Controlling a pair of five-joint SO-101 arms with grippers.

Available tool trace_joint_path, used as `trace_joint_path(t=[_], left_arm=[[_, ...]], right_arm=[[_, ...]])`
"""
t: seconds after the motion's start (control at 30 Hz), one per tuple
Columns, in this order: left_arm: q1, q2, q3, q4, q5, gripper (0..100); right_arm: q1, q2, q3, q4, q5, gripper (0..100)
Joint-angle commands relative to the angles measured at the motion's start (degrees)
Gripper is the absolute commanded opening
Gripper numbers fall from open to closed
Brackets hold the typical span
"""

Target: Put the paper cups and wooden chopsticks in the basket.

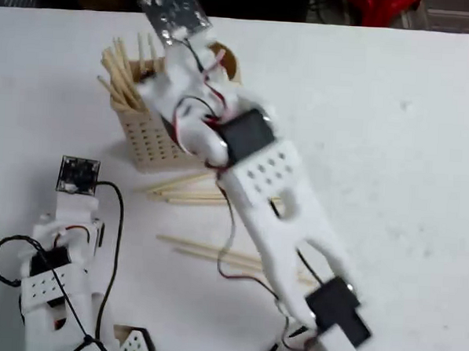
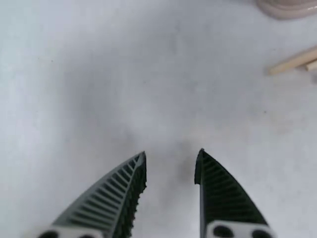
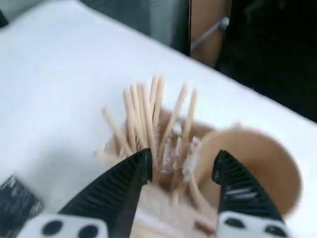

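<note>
Right wrist view, nearest first: right hand (image 3: 183, 158), black ribbed jaws apart, gripping nothing. Just below it, pale wooden chopsticks (image 3: 148, 116) bunched upright in perforated beige basket (image 1: 150, 143). Beside them, past one fingertip, brown paper cup (image 3: 260, 168), seemingly in the same basket. Back toward the arm's base, loose chopsticks (image 1: 188, 190) flat on white desk (image 1: 395, 113), outside the basket. Left hand (image 2: 171, 158) also apart and empty over bare desk, one chopstick end (image 2: 294, 62) well ahead of it. Likely hazards: snagging the upright sticks on withdrawal and tipping the light basket; rolling the flat sticks away instead of pinching them.
</note>
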Motion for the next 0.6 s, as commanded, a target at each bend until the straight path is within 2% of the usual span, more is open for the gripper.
trace_joint_path(t=[0.0, 0.1, 0.23, 0.33, 0.47, 0.57], left_arm=[[-0.4, -1.1, -0.4, -1.0, 0.5, 17], [-0.4, -1.1, -0.4, -1.0, 0.5, 17], [-0.4, -1.1, -0.4, -1.0, 0.5, 17], [-0.4, -1.1, -0.4, -1.0, 0.5, 17], [-0.4, -1.1, -0.4, -1.0, 0.5, 17], [-0.4, -1.1, -0.4, -1.0, 0.5, 17]], right_arm=[[0.9, -9.2, -2.5, 14.4, 7.2, 20.8], [1.0, -13.2, -1.1, 23.1, 16.1, 19.7], [5.1, -18.7, 9.1, 25.7, 17.6, 11.8], [11.4, -23.2, 23.3, 18.5, 17.3, 7.4], [19.1, -26.1, 45.2, 2.7, 17.1, 3.4], [23.6, -25.1, 59.1, -11.8, 11.3, 1.6]])
